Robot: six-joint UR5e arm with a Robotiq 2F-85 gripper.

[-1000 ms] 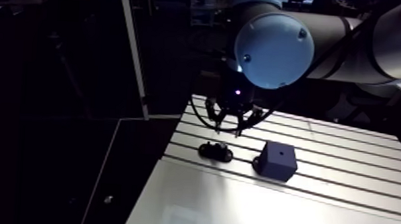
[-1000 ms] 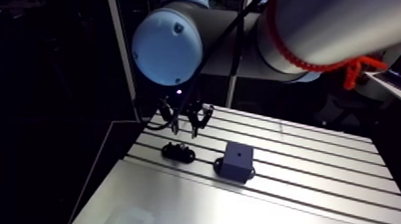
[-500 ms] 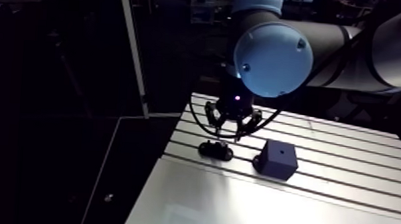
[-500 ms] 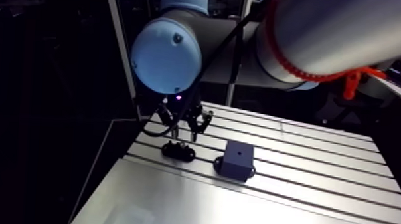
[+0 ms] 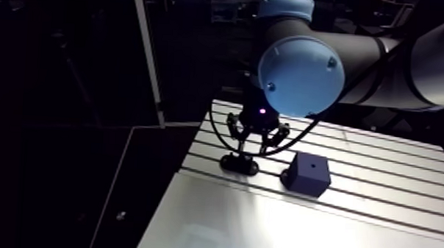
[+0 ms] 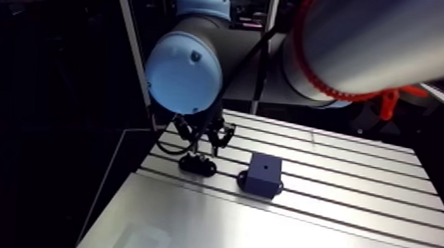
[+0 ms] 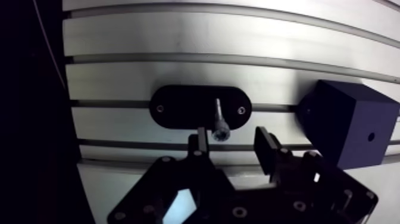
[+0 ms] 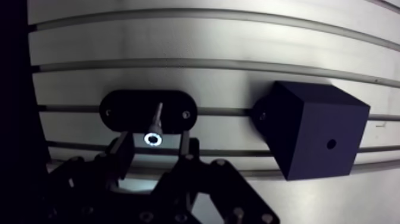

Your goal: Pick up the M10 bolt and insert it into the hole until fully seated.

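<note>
Wrist view: gripper spread wide, straddling M10 bolt upright in oval black holder, not gripped. Step: pre-grasp. Next likely: clamp bolt, lift straight, carry to hole in neighbouring black block.

The grooved metal table held a flat black oval plate and a dark block beside it.
</note>
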